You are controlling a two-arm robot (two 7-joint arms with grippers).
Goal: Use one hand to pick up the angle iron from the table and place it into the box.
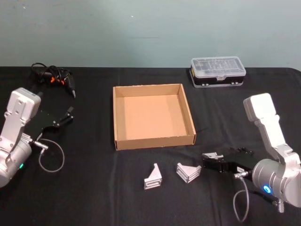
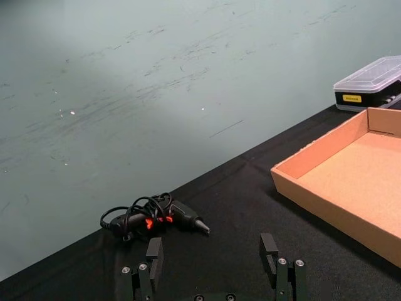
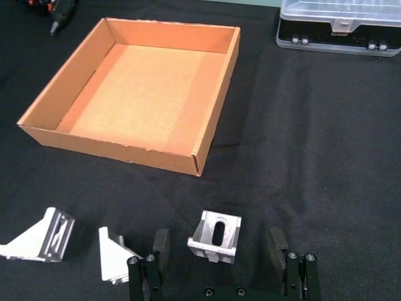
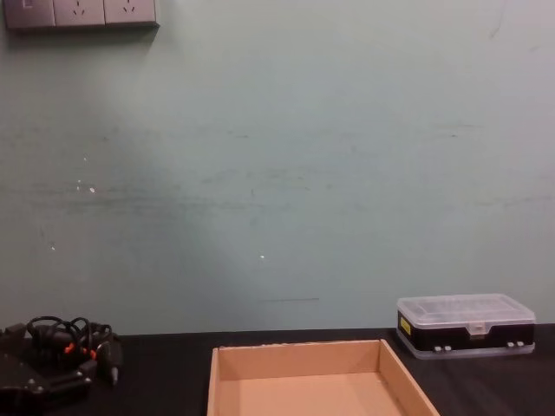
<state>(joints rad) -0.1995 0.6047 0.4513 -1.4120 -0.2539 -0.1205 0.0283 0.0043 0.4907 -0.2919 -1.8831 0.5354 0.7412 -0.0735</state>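
Jaws spread wide on both grippers, nothing pinched.
The right gripper (image 3: pixel 217 243) sits lower right in the head view, fingers (image 3: pixel 161 243) either side of one angle iron (image 3: pixel 215 231) on the table (image 1: pixel 94 188), not touching it. Two more angle irons (image 1: pixel 188 172) lie just left. The box (image 1: pixel 155 140) is mid-frame; the left gripper (image 1: pixel 66 117) idles far left.

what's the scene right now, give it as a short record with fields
box: empty, mid table
angle irons: three, all on the table in front of the box
left angle iron: untouched
middle angle iron: untouched
right angle iron: between the right gripper's fingers
right gripper: open, not closed on it
left gripper: open, empty, at the table's left
other: plastic case behind the box; corded tool far left
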